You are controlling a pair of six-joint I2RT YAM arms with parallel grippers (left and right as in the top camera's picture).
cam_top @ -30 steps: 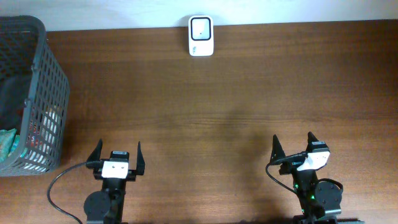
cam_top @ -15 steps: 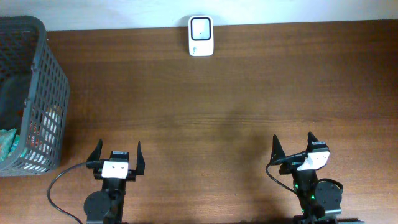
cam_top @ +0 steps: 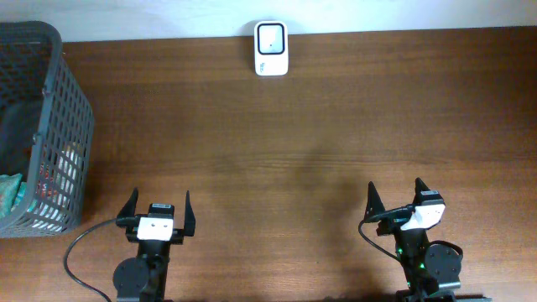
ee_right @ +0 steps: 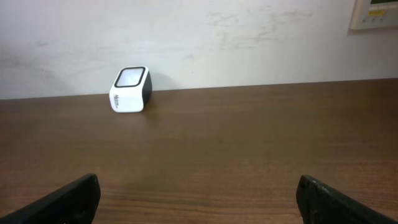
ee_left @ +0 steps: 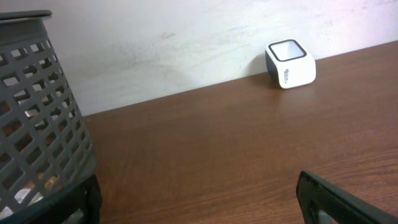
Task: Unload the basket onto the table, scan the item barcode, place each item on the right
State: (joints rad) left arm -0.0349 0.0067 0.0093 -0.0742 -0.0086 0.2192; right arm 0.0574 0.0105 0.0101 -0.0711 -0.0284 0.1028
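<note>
**Step in hand (my judgement):** fetching an item. Nothing had been picked up.

**Item location:** no item lay on the open table [cam_top: 294, 143]. The goods sat inside the grey basket [cam_top: 71, 109] at the table's left edge. A teal packet [cam_top: 10, 191] showed in its near corner, and other pieces were seen only through the mesh (which one carries a readable barcode could not be told).

**Scanner:** the white scanner [cam_top: 271, 48] stood at the far edge against the wall, its window facing upward. It was well apart from both arms.

**How to do it well:**
- Use the left arm, since it is the one near the basket.
- Enter over the rim from above, not against the mesh wall.
- Grip one item by its edges so the barcode is left uncovered.
- Lift it clear of the rim before moving sideways.
- Turn the printed face toward the scanner window and hold it level and steady there.

**Pose:**
- Both arms were drawn back at the near edge, held well above the table with fingers aimed at the far wall.
- The left gripper [cam_top: 158, 204] had its jaws spread wide with nothing between them.
- The right gripper [cam_top: 395, 191] was likewise released and empty.
- In the left wrist view the basket wall loomed close beside the left finger.
- In the right wrist view the scanner sat ahead, left of centre.
</note>
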